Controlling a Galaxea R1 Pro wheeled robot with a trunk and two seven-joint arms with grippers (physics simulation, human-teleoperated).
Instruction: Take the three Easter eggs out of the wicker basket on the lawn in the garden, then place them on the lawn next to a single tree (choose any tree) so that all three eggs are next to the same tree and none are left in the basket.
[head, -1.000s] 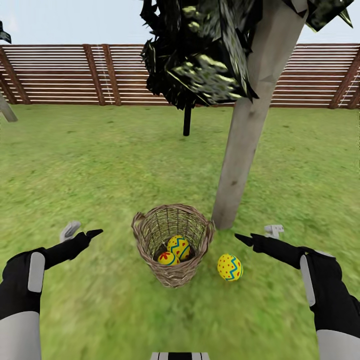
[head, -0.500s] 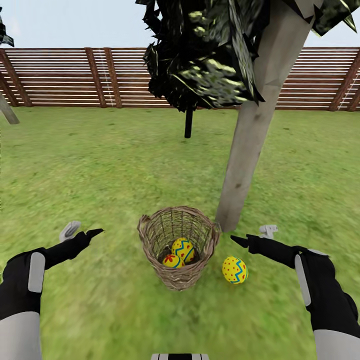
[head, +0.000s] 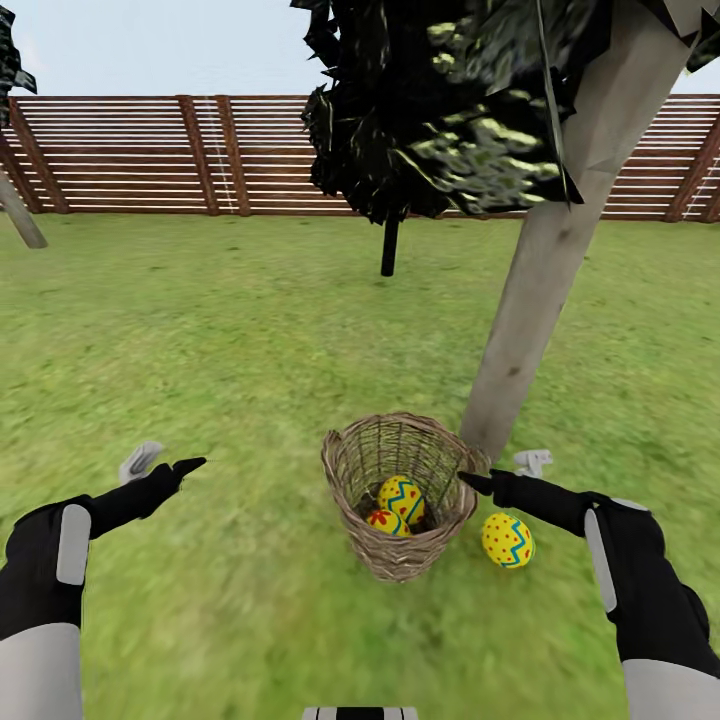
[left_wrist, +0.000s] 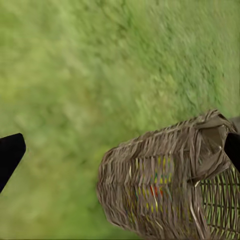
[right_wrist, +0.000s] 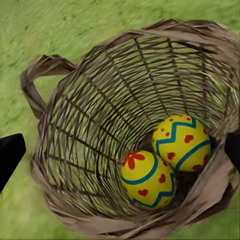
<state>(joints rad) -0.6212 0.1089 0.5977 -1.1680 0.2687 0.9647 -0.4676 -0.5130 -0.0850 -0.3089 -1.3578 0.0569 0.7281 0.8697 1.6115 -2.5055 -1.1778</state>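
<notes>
The left gripper (head: 165, 462) hangs wide open and empty over open lawn (head: 200, 330), well apart from the wicker basket (head: 403, 545). Two Easter eggs (right_wrist: 165, 160) lie inside. The right gripper (head: 500, 472), spread and empty, hovers at the rim. A third egg (head: 508, 540) lies just beside the basket, near the tree (head: 545, 290).

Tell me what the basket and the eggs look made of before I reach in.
The wicker basket looks like woven brown wicker, matte: open-weave strands, grass visible through the gaps. The two eggs inside look hard and smooth, perhaps painted plastic or shell; the render leaves that open.
</notes>
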